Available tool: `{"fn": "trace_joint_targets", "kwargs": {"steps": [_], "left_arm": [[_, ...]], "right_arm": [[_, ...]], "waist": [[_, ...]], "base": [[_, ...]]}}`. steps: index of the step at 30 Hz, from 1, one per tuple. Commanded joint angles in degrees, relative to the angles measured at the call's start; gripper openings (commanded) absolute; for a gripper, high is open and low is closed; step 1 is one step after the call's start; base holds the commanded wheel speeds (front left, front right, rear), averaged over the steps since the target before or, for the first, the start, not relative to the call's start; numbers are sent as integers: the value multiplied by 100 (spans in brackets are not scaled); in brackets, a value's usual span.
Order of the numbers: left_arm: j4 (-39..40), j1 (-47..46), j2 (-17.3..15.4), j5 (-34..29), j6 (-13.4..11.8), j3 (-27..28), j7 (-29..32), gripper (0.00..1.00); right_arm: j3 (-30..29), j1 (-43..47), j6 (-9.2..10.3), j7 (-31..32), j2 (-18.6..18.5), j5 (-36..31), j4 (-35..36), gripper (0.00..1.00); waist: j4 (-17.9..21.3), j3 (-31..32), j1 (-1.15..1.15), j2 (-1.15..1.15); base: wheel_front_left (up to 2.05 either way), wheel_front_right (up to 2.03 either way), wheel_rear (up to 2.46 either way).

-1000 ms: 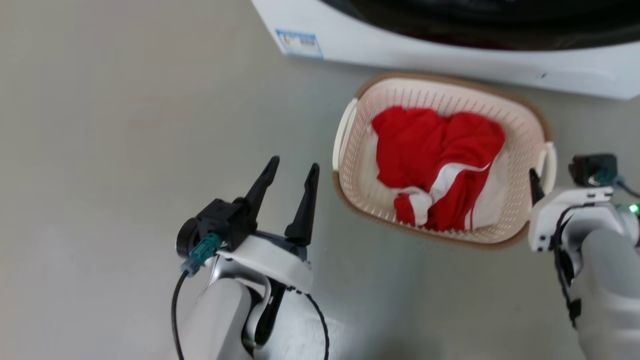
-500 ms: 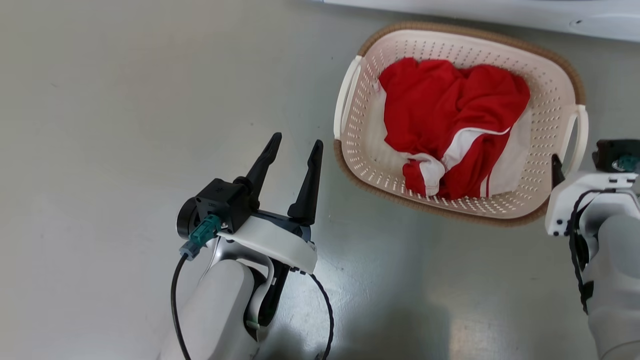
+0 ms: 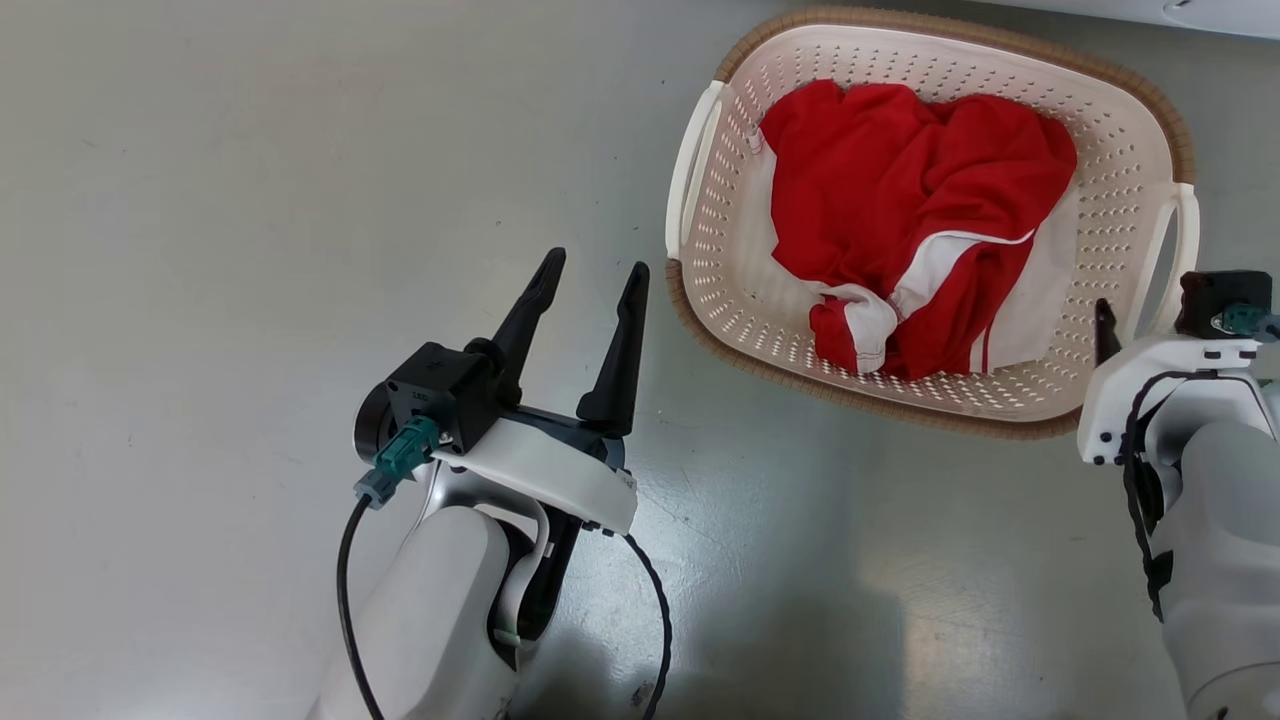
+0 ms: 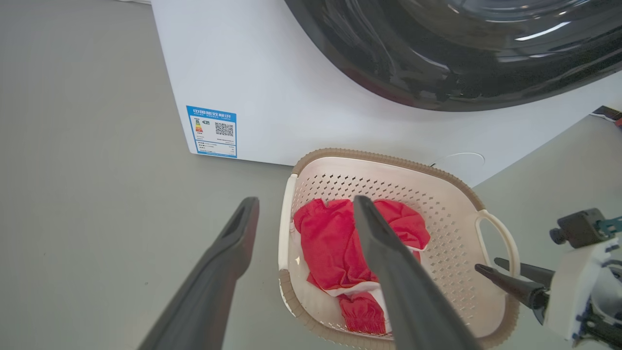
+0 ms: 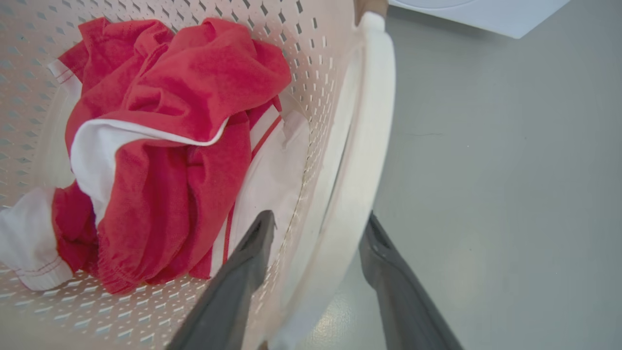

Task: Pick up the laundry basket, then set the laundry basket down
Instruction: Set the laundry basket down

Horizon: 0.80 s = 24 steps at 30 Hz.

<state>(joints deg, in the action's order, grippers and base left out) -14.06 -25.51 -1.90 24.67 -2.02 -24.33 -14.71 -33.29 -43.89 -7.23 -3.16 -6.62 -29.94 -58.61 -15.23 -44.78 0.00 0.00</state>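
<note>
Laundry basket [image 3: 725, 270], cream, perforated, brown-rimmed

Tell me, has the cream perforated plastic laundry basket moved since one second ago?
No. The whole head view shifted, so the camera moved. The cream perforated laundry basket keeps its far rim close beside the white washer, as before.

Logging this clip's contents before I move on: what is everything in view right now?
laundry basket: one, cream with brown rim, in front of the washer
garment: one, red and white, crumpled inside the basket
washer: one, white with dark door, behind the basket
label: one, blue and white, on the washer's front
floor: one, grey, all around
left tool: one, dark fingers, open, left of the basket, apart from it
right tool: one, dark fingers, open, straddling the basket's right white handle
</note>
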Motion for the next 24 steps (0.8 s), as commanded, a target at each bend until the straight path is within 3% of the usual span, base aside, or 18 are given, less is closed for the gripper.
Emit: {"fn": "trace_joint_targets", "kwargs": {"steps": [1, 2, 3, 24], "left_arm": [[131, -33, -98, 41, -66, 152, -29, 100], [132, -31, -98, 47, -68, 150, -29, 100], [133, -28, -98, 52, -68, 148, -29, 100], [82, -46, -98, 59, -85, 134, -29, 100]], "right_arm": [[53, -62, -25, -114, 112, -96, 3, 35], [27, -73, -25, -124, 113, -126, -11, 4], [5, -85, -25, -129, 114, -158, -26, 0], [-366, -206, -25, -252, 223, -459, -326, 0]], "waist": [[-2, -5, 0, 0], [-2, -8, 0, 0], [-1, -12, 0, 0], [60, 7, 0, 0]], "base": [[0, 0, 0], [0, 0, 0], [0, 0, 0], [0, 0, 0]]}}
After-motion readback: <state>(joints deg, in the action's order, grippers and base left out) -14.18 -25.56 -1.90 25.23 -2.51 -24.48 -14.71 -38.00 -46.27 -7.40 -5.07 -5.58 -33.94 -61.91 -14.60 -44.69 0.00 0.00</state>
